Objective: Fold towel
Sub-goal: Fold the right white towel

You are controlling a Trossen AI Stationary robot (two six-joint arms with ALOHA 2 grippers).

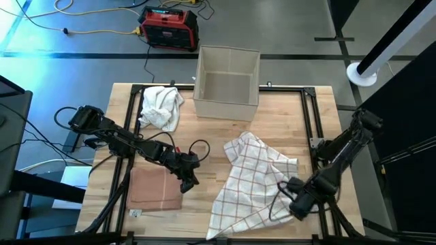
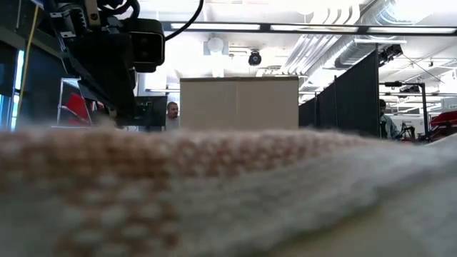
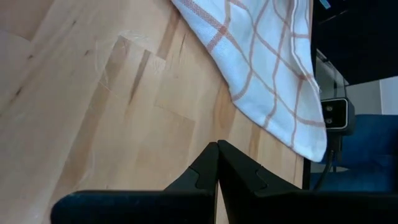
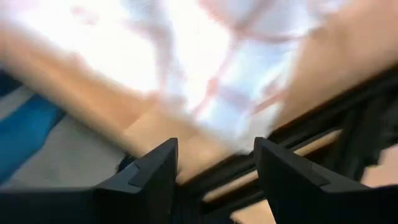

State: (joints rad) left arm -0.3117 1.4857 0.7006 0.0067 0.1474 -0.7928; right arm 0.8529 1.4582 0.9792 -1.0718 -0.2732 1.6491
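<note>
- Landmark: open beige box (image 1: 227,82) at the far middle edge of the wooden table (image 1: 204,129). Everything below is placed relative to it.
- Left arm: comes in from the table's left side, well to the near-left of the box. Left gripper (image 1: 189,178) is low over bare wood, near-left of the box. Left wrist view shows its fingers (image 3: 205,174) pressed together, closed on nothing.
- Folded brownish-pink cloth (image 1: 156,188): lies flat just left of the left gripper, toward the near-left corner, well apart from the box.
- Crumpled white cloth (image 1: 162,106): just left of the box, on the table's far-left part.
- Checked towel (image 1: 253,178) (white, orange-red grid): near side of the box, right of centre, rumpled and spread, not folded. Its near corner reaches the near table edge. Left wrist view shows one edge (image 3: 267,81) lying on the wood ahead of the closed fingers, not touching them.
- Right arm: comes in from the right side, near-right of the box. Right gripper (image 1: 294,202) sits at the towel's right edge near the near-right corner. Right wrist view: jaws spread apart, nothing between them, towel ahead is blurred.
- Low view: towel fabric (image 2: 228,193) fills the foreground, box (image 2: 239,103) upright behind it, people in the room beyond.
- Red-and-black case (image 1: 169,28): on the floor, beyond the box to its far-left.
</note>
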